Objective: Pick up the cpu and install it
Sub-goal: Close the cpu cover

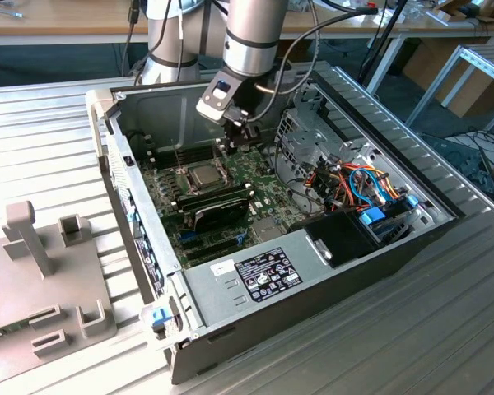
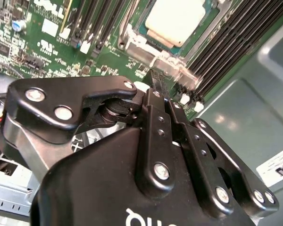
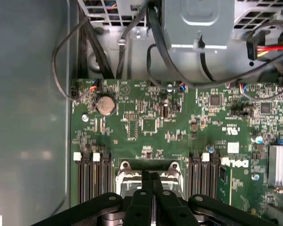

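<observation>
CPU (image 1: 204, 174) sits flat in its socket on the green motherboard (image 1: 259, 177), inside the open computer case (image 1: 329, 271). Its dull silver top faces up and a metal socket frame (image 2: 132, 44) runs around it. In the second wrist view the CPU (image 2: 174, 21) lies beyond the fingertips, apart from them.

The arm (image 1: 251, 33) comes down steeply from above the far side of the case, and its wrist is turned so the gripper (image 1: 245, 141) points down at the board. The gripper hangs over the motherboard just beside the socket, toward the exterior view's right, touching nothing. Its two black fingers (image 3: 145, 188) are pressed together with nothing between them. In the first wrist view they cover the middle of the socket.

Dark memory slots (image 3: 92, 176) flank the socket on both sides. A larger black oblong module (image 1: 218, 206) lies across the board on the near side of the CPU. A perforated metal drive cage (image 1: 300, 136) stands close to the gripper on the exterior view's right, with coloured cables (image 1: 358, 185) bunched beyond it. A labelled power supply (image 1: 259, 276) fills the near corner of the case. A coin cell (image 3: 105, 105) sits on the board away from the socket. The case rests on a ribbed metal table (image 1: 379, 346), where a grey fixture (image 1: 41, 280) stands at the exterior view's left.
</observation>
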You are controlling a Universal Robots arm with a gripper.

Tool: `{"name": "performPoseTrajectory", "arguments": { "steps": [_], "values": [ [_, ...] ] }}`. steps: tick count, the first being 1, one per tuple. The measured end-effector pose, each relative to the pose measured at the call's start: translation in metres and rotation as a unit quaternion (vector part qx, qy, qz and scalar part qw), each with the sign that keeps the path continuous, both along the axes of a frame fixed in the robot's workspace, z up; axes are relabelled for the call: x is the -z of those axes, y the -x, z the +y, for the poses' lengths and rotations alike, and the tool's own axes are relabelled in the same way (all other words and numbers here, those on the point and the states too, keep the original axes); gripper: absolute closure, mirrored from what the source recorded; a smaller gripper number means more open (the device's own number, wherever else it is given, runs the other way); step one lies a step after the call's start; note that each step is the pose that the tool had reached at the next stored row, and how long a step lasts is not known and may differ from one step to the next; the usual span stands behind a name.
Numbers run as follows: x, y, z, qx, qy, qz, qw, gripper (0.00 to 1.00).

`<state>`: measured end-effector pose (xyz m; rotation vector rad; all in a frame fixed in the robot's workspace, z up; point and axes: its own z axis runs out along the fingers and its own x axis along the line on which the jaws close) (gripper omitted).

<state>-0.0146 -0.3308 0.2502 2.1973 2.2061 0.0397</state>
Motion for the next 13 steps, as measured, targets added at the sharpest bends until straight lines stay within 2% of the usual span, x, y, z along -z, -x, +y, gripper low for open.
{"name": "performPoseTrajectory", "arguments": {
  "steps": [3, 4, 13],
  "values": [
    [0.0000, 0.0081, 0.0001, 0.000, 0.0001, -0.0056, 0.99998, 0.89],
    [0.0001, 0.0092, 0.0002, 0.000, -0.0001, -0.0066, 0.99998, 0.89],
    [0.0000, 0.0094, 0.0001, 0.000, 0.0001, -0.0067, 0.99998, 0.89]
  ]
}}
